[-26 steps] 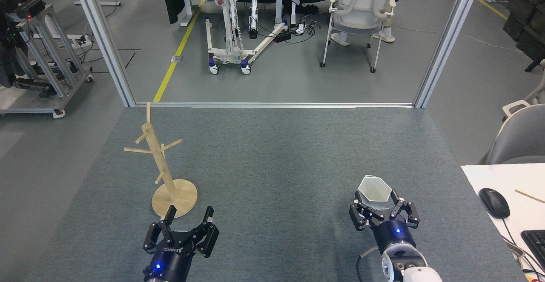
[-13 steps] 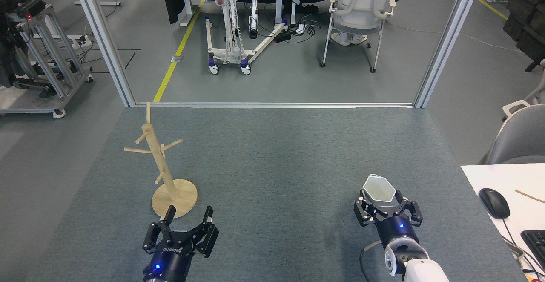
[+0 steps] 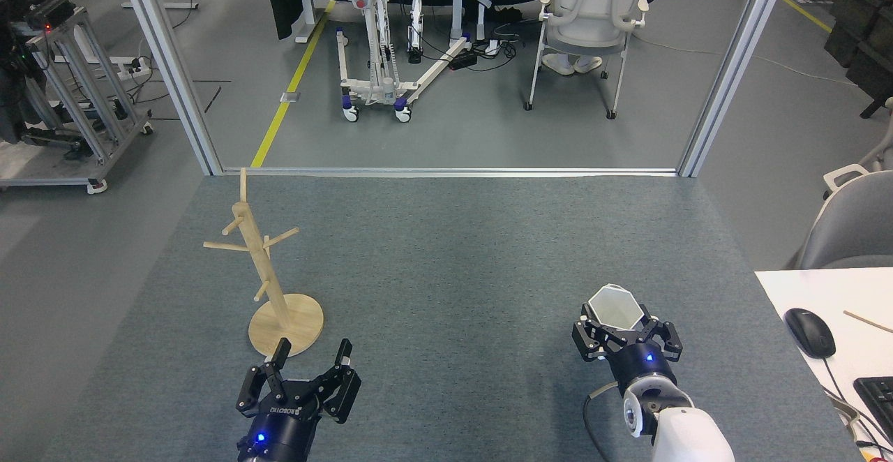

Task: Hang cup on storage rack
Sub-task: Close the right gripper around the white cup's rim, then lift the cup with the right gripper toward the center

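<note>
The white faceted cup (image 3: 615,306) sits rim-up at the right front of the grey table, between the fingers of my right gripper (image 3: 623,326), which is shut on its lower body. Its handle is hidden. The wooden storage rack (image 3: 262,261) stands upright at the left on its round disc base (image 3: 298,317), with all its pegs bare. My left gripper (image 3: 312,352) is open just in front of that base, touching nothing.
The grey mat-covered table (image 3: 446,252) ends at a metal frame (image 3: 450,170) at the back. A white desk (image 3: 802,287) with a mouse (image 3: 809,333) and a keyboard (image 3: 877,397) adjoins at the right, and a grey chair (image 3: 852,225) stands behind it.
My right wrist has turned and moved slightly forward with the cup; the cup's rim tilted, then came back to face up. The left gripper and the rack have stayed put.
</note>
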